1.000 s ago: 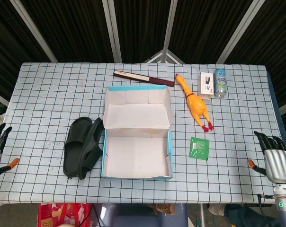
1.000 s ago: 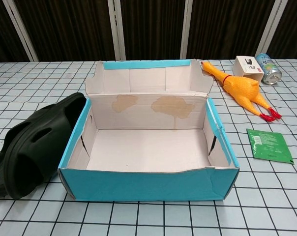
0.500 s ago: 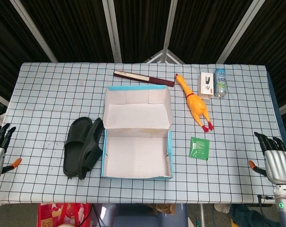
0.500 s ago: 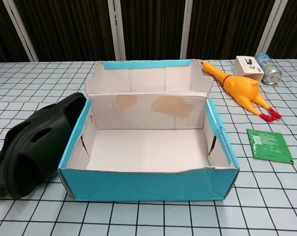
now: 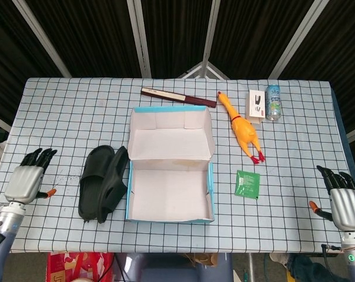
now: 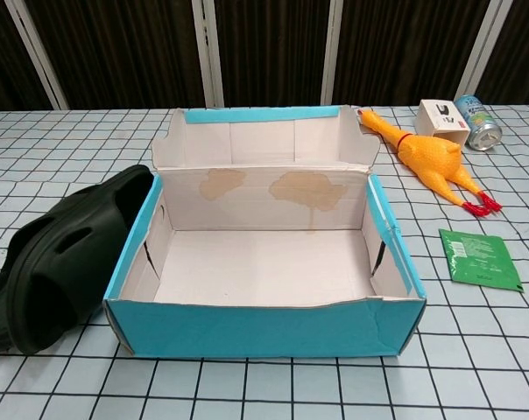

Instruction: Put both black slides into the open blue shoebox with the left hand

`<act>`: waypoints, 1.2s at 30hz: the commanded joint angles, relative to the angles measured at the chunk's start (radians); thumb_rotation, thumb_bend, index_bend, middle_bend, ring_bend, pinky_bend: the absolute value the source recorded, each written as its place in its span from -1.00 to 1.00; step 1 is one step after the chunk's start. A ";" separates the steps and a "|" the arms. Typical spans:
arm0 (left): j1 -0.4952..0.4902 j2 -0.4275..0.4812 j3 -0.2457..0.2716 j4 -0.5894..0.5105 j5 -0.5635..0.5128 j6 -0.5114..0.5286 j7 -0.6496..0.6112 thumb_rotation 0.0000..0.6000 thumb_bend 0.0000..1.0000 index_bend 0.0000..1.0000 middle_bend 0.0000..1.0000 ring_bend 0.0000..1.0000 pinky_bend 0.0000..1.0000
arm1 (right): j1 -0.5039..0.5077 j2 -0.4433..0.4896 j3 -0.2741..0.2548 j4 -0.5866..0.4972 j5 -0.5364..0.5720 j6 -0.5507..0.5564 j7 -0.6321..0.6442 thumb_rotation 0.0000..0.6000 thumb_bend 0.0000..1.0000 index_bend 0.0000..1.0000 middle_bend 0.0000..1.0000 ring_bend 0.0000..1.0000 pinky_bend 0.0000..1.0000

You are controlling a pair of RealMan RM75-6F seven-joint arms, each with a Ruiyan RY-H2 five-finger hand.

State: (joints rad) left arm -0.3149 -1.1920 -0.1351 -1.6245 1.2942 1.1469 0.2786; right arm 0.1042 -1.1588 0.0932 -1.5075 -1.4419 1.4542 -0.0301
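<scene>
Two black slides [image 5: 102, 182] lie side by side on the checked cloth, leaning against the left wall of the open blue shoebox [image 5: 170, 218]. In the chest view the slides [image 6: 59, 258] sit left of the shoebox [image 6: 264, 328], whose inside is bare. My left hand [image 5: 26, 181] hovers over the table's left edge, a short way left of the slides, fingers apart and holding nothing. Over the right edge, far from the box, my right hand [image 5: 344, 202] is open and empty too. Neither hand shows in the chest view.
Behind the box lies a dark red flat stick [image 5: 178, 97]. To its right are a yellow rubber chicken [image 5: 240, 128], a white small box [image 5: 257, 106], a can [image 5: 273, 101] and a green packet [image 5: 247, 184].
My left hand has come in from the left edge onto the table, toward the slides. The right hand has barely moved. Slides and box are unchanged.
</scene>
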 commanded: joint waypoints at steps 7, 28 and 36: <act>-0.127 -0.079 -0.033 0.023 -0.111 -0.128 0.126 1.00 -0.67 -0.97 -0.80 -0.93 -0.78 | 0.005 0.001 0.004 0.004 0.014 -0.017 0.002 1.00 -0.55 -0.74 -0.62 -0.52 -0.70; -0.417 -0.037 -0.060 -0.016 -0.502 -0.453 0.243 1.00 -0.73 -0.96 -0.77 -0.93 -0.78 | 0.011 -0.001 0.005 -0.008 0.027 -0.034 -0.034 1.00 -0.55 -0.74 -0.62 -0.52 -0.70; -0.507 -0.024 0.002 -0.046 -0.638 -0.409 0.322 1.00 -0.73 -0.95 -0.69 -0.93 -0.78 | 0.008 0.000 0.005 -0.010 0.026 -0.028 -0.034 1.00 -0.55 -0.74 -0.62 -0.52 -0.70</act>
State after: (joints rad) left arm -0.8036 -1.2177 -0.1502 -1.6637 0.6767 0.7227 0.5801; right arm 0.1121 -1.1591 0.0986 -1.5179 -1.4158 1.4264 -0.0640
